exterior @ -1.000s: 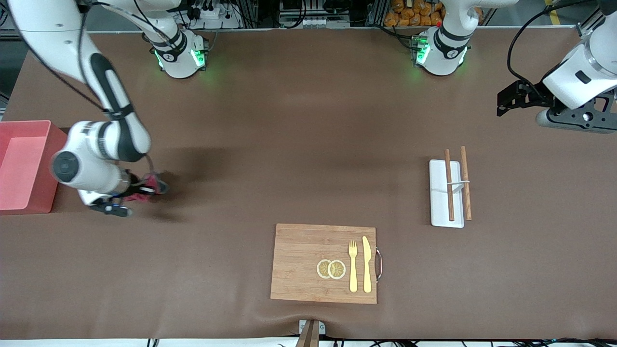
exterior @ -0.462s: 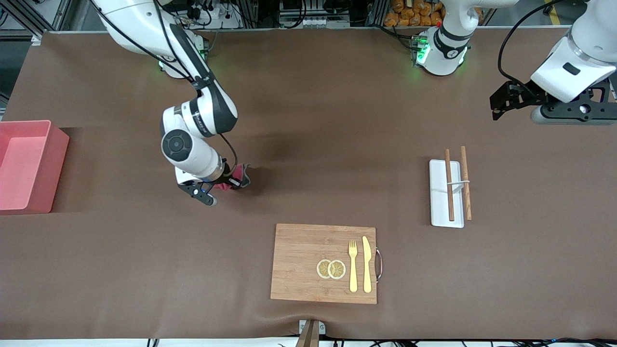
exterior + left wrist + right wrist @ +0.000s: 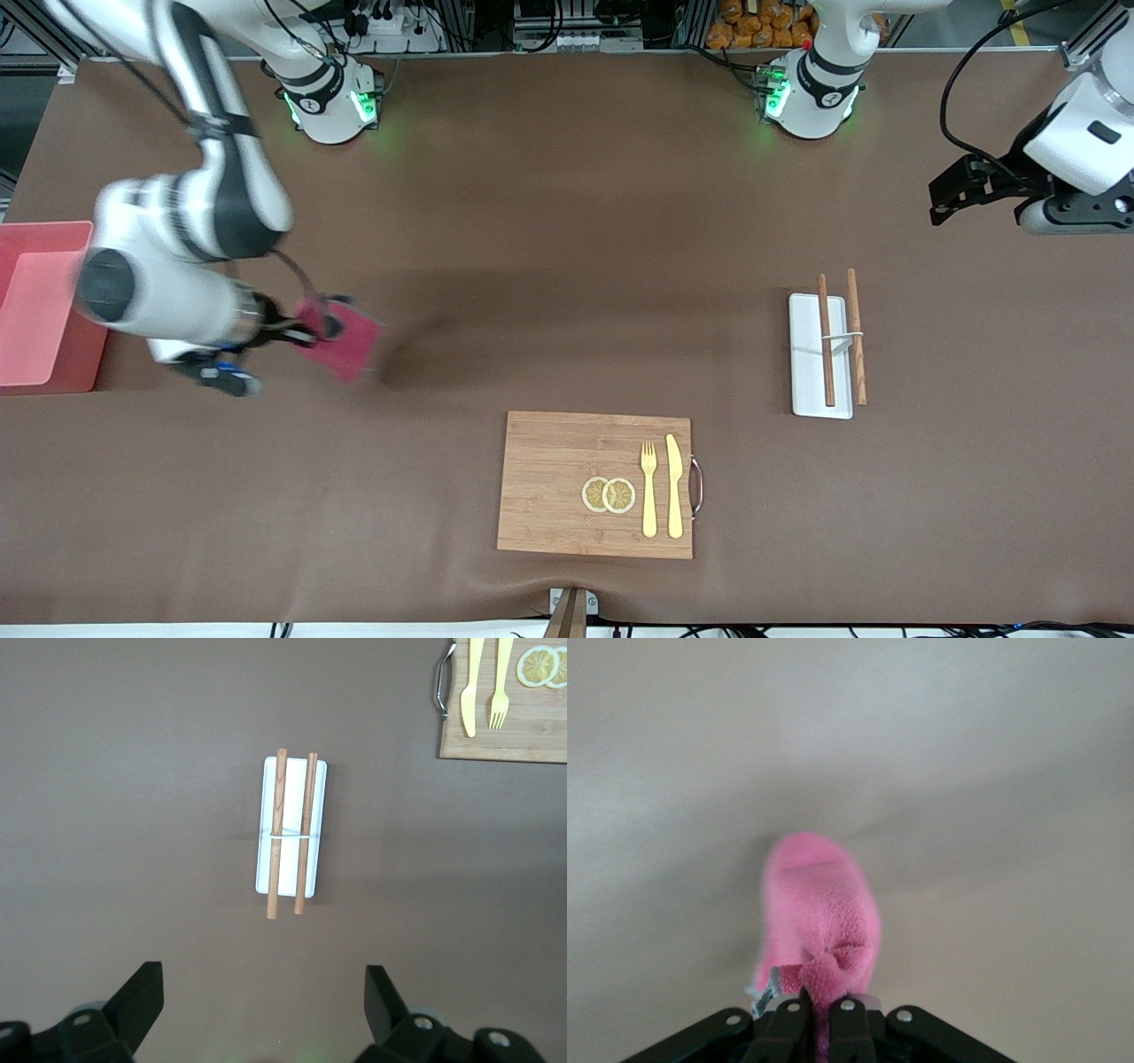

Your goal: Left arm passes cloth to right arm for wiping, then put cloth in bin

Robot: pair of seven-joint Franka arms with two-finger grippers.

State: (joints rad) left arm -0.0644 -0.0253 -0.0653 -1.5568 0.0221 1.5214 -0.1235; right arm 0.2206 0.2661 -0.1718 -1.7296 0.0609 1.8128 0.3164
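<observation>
— What covers the table, and what lies nearest the front camera?

— A brown mat (image 3: 567,266) covers it all. Nearest is a wooden cutting board (image 3: 549,483) with two lemon slices (image 3: 609,494), a yellow fork (image 3: 648,489) and a yellow knife (image 3: 674,486), both lying with their long axes running toward the robots' bases.

— And farther back?

— Toward the left arm's end, a small white tray (image 3: 811,372) carries a pair of wooden chopsticks (image 3: 839,337), lengthwise along the tray.

— Where is the cloth?

— The raspberry-pink cloth (image 3: 341,338) is pinched in the right gripper (image 3: 306,331), its fingers pressed together on one bunched edge. It hangs over the mat near the bin, its free end trailing away from the gripper toward the middle of the table. Its long axis runs roughly along the table's length.

— The bin?

— The salmon-pink bin (image 3: 44,306) sits at the right arm's end, just beside the right arm's wrist.

— The other arm?

— The left gripper (image 3: 961,188) waits over the mat at its own end, fingers (image 3: 142,997) spread wide and holding nothing.
</observation>
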